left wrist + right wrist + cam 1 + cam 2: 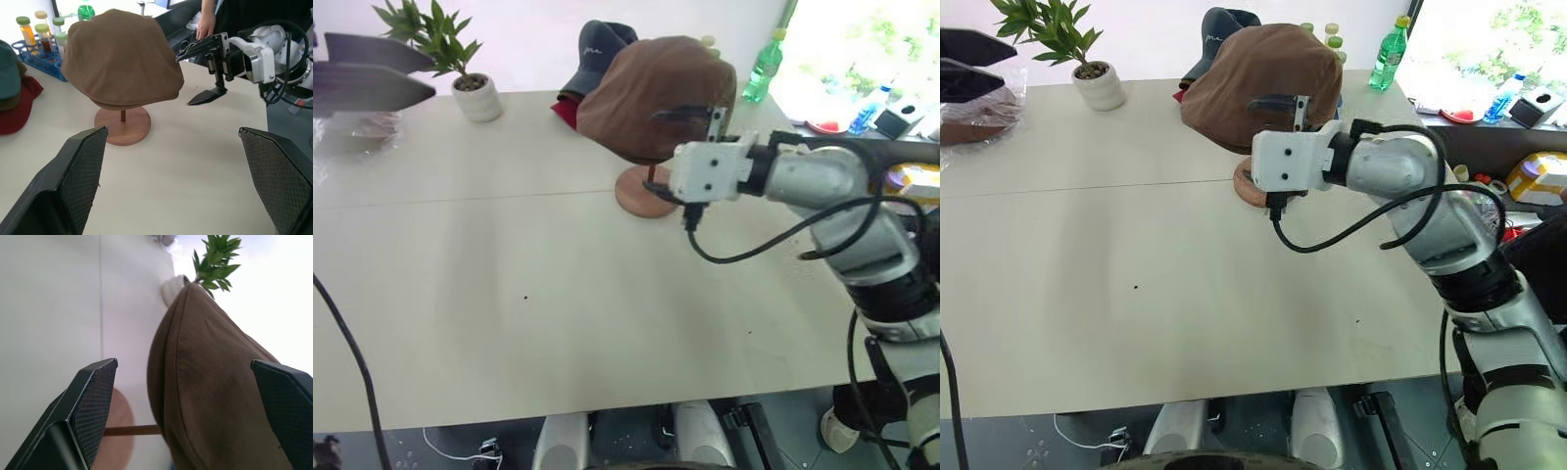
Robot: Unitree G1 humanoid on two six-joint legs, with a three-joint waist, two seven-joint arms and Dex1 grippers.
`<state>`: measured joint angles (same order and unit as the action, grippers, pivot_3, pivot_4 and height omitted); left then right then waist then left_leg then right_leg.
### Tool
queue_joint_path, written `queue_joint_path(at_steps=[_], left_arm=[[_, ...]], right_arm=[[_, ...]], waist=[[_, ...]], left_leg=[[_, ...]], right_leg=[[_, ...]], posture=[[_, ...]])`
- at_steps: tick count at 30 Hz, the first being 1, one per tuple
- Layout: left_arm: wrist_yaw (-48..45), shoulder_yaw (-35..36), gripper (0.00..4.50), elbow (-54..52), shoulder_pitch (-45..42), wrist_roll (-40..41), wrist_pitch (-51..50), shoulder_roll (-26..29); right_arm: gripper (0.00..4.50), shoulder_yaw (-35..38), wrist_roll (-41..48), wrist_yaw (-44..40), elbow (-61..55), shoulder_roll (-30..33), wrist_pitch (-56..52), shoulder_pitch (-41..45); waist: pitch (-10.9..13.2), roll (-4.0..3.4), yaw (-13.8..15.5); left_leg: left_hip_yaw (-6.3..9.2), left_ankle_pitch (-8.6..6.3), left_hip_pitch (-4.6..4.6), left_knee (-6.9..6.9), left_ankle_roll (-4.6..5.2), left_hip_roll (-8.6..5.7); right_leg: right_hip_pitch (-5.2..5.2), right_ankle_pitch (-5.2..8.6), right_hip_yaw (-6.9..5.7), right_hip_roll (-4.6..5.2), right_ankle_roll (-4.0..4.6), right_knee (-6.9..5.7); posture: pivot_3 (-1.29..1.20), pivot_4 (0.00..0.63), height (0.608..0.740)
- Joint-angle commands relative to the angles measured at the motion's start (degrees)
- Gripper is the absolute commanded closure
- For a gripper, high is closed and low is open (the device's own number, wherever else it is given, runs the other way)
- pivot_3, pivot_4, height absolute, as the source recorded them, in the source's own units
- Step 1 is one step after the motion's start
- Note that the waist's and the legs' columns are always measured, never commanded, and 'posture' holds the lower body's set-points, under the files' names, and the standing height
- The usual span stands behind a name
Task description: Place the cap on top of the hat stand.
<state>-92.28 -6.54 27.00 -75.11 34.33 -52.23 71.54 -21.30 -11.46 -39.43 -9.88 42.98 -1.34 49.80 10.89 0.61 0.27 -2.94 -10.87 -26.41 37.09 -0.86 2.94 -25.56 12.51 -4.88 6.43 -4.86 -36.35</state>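
The soft brown fabric flat cap (651,93) sits on the round-based wooden hat stand (644,191). At its three o'clock the right gripper (690,110) stands spread, empty. A white-potted green plant (470,83) stands at nine o'clock.

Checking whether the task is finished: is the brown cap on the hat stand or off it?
On. The brown cap sits over the hat stand, hiding its top; both end effectors are open and apart from it.

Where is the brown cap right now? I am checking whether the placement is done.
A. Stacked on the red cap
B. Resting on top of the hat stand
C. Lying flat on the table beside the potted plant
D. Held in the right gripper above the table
B: the brown cap sits over the top of the hat stand, and the right gripper is open beside it, apart from it.
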Motion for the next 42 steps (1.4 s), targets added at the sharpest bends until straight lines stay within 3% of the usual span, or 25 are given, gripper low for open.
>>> queue_joint_path(at_steps=[1,14,15,16,23,28,36,42], left_arm=[[-0.22,1.37,0.02,-0.09,-2.36,-0.51,1.54,0.02],[-0.22,3.28,0.02,-8.42,6.07,0.27,5.69,-0.34],[-0.22,3.41,0.00,-8.05,5.90,-0.12,5.78,-0.70],[-0.22,3.47,0.00,-7.66,5.74,-0.43,5.88,-0.96],[1.09,5.26,0.00,-7.54,6.22,-1.02,6.11,-3.02],[9.83,11.36,0.00,-7.01,5.50,-0.25,5.78,-7.87],[16.14,18.36,0.00,-10.43,8.88,2.88,2.97,-9.40],[17.48,19.88,0.00,-10.60,9.19,3.46,2.11,-8.63]], right_arm=[[0.00,-0.11,-7.37,4.95,2.90,-2.02,7.25,1.53],[0.00,1.35,-16.99,11.46,8.81,-9.56,12.77,1.63],[0.53,1.58,-17.26,11.92,9.28,-9.70,13.24,1.80],[0.75,1.70,-17.52,12.23,9.86,-9.83,13.70,2.05],[4.18,2.06,-19.05,13.14,12.19,-9.76,16.05,2.78],[4.18,2.85,-18.93,12.38,12.54,-8.76,16.91,2.34],[4.18,5.92,-15.63,12.10,10.72,-9.39,16.23,1.29],[4.18,14.30,-2.05,12.58,6.64,-13.90,14.59,0.29]], waist=[[0.00,0.00,-0.05],[0.02,0.04,-1.11],[0.02,0.04,-1.10],[0.02,0.04,-1.07],[0.02,0.04,-1.07],[0.02,0.06,-0.99],[0.01,0.08,-1.09],[0.01,0.08,-0.98]], left_leg=[[0.00,0.00,0.00,0.01,0.00,0.00],[0.08,0.01,0.03,0.00,0.01,0.00],[0.08,0.01,0.03,0.00,0.01,0.00],[0.08,0.01,0.04,0.00,0.01,0.00],[0.09,0.01,0.04,0.02,0.01,0.00],[0.12,0.01,0.05,0.05,0.01,-0.01],[0.13,0.01,0.13,0.05,0.01,-0.01],[0.15,0.01,0.13,0.11,0.01,-0.02]], right_leg=[[0.00,0.01,0.00,0.00,-0.01,0.00],[0.05,-0.10,0.00,-0.02,0.11,-0.09],[0.05,-0.11,0.00,-0.02,0.10,-0.10],[0.04,-0.10,0.00,-0.02,0.10,-0.11],[0.06,-0.10,0.00,-0.02,0.10,-0.12],[0.09,-0.10,0.00,-0.02,0.08,-0.16],[0.08,-0.07,0.00,-0.02,0.00,-0.39],[0.11,-0.07,0.00,-0.01,0.00,-0.46]], posture=[[0.00,0.150,0.728],[0.00,0.150,0.728],[0.00,0.150,0.728],[0.00,0.150,0.728],[0.00,0.150,0.728],[0.00,0.150,0.728],[0.00,0.150,0.728],[0.00,0.150,0.728]])
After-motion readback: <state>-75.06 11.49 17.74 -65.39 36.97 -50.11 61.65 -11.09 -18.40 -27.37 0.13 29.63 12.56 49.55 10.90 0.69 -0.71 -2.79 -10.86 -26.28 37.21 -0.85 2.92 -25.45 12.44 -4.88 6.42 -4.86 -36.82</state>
